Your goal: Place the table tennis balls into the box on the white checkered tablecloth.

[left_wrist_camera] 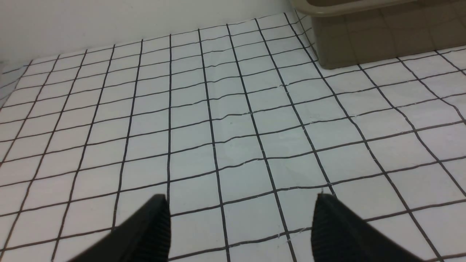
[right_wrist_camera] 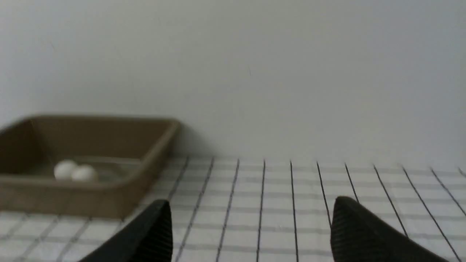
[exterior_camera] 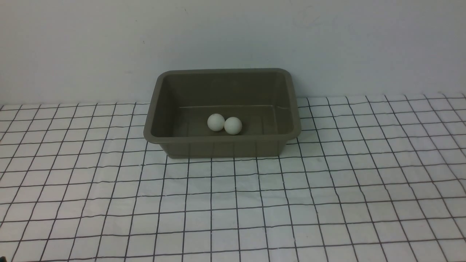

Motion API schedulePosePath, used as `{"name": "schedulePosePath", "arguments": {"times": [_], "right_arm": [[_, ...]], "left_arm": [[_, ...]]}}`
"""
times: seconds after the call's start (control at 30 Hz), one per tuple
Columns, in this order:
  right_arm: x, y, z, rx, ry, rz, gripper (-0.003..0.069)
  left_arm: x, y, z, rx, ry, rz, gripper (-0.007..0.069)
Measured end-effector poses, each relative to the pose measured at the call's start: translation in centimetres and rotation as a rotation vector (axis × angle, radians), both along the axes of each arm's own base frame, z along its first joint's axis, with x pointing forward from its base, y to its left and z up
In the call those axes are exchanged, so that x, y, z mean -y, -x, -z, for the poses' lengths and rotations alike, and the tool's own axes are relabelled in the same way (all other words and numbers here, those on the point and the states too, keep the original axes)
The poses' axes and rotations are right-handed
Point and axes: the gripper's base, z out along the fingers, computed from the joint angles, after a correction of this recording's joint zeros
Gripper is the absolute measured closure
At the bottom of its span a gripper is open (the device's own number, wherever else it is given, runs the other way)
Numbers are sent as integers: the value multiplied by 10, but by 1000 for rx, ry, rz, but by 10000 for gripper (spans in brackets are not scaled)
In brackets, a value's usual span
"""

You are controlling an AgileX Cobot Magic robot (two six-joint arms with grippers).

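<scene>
L end effector (left_wrist_camera: 241, 198) & R end effector (right_wrist_camera: 252, 201) w/ jaws spread wide, empty.

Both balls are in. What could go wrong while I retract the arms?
The open left gripper hangs low over the wrinkled tablecloth, well away from the box; snagging the cloth could drag the box. The table tennis balls lie loose inside, so a jolt may roll them.

Ahead of the left gripper (left_wrist_camera: 240, 198), the box (left_wrist_camera: 364, 40) is running off the frame's edge; beyond the right gripper (right_wrist_camera: 251, 200), the table tennis balls (right_wrist_camera: 74, 171) are blurring together.
</scene>
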Motion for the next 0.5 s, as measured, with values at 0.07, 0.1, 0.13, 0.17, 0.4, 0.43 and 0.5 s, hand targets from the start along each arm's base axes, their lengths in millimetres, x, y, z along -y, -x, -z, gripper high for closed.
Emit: {"name": "schedulePosePath", "arguments": {"times": [0.07,0.1,0.13,0.17,0.4,0.43,0.5], "right_arm": [[-2,5,9,-59,53,-34,134],[-3,9,13,-78,91,-62,134],[-3,14,14,-83,122,-83,134],[-4,18,15,-79,160,-104,134],[0,38,12,27,143,-63,134],[1,39,13,34,137,-57,134],[2,39,22,10,130,-35,134]], "left_arm": [[0,0,0,0,0,0,157],[0,0,0,0,0,0,157],[0,0,0,0,0,0,157],[0,0,0,0,0,0,157],[0,0,0,0,0,0,157],[0,0,0,0,0,0,157],[0,0,0,0,0,0,157]]}}
